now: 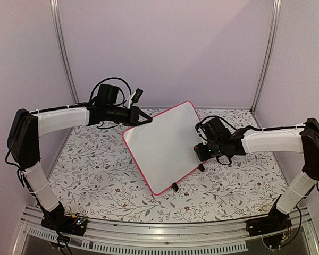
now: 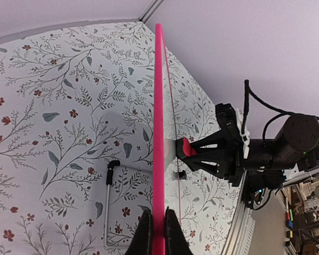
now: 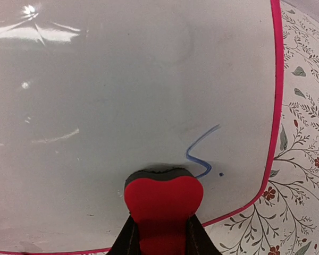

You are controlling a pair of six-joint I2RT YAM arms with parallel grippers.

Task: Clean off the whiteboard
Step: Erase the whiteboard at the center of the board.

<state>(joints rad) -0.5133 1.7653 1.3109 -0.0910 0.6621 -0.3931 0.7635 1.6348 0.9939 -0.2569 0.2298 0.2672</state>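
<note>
The whiteboard sits mid-table, turned like a diamond and tilted, its white face glossy with streaks of glare and bound by a thin pink-red rim with rounded corners. Two small black clip feet show on its near edge. Most of the face is wiped bare; a blue squiggle with a dot beside it stands close to one rounded corner. The left gripper is clamped on the rim at the board's far-left edge, one finger on each side, so the board appears edge-on in the left wrist view. The right gripper is closed around a red eraser, whose dark pad presses on the face just below the squiggle and just inside the rim. Whether the near corner rests on the table cannot be told. Floral cloth spreads wide to the board's left and in front of it — on the right a narrower strip runs between the rim and the side wall.
</note>
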